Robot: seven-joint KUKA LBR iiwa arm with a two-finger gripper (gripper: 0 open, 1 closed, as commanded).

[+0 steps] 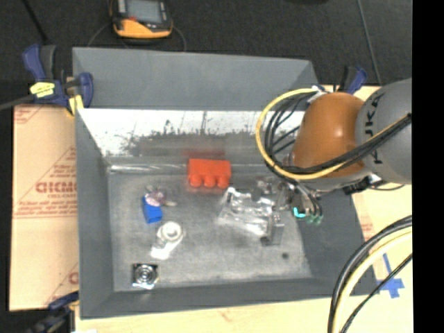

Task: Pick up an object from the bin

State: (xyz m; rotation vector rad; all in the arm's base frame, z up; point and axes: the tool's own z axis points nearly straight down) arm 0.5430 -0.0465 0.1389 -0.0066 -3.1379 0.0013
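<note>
Grey metal is seen all round as the bin [94, 207], its floor thinly strewn. At the front left corner a small square silver-and-black piece [144, 275] is laid flat. Right of it and further back, a white round thing [168, 234] and a blue block [152, 209] are found close together. A red block [208, 173] with rounded bumps is set near the back wall. Right of centre a clear plastic piece [241, 214] is seen, and the gripper [274, 220] is placed at its right end, beneath the orange wrist cover [329, 130]. Whether the gripper is spread or closed cannot be told.
</note>
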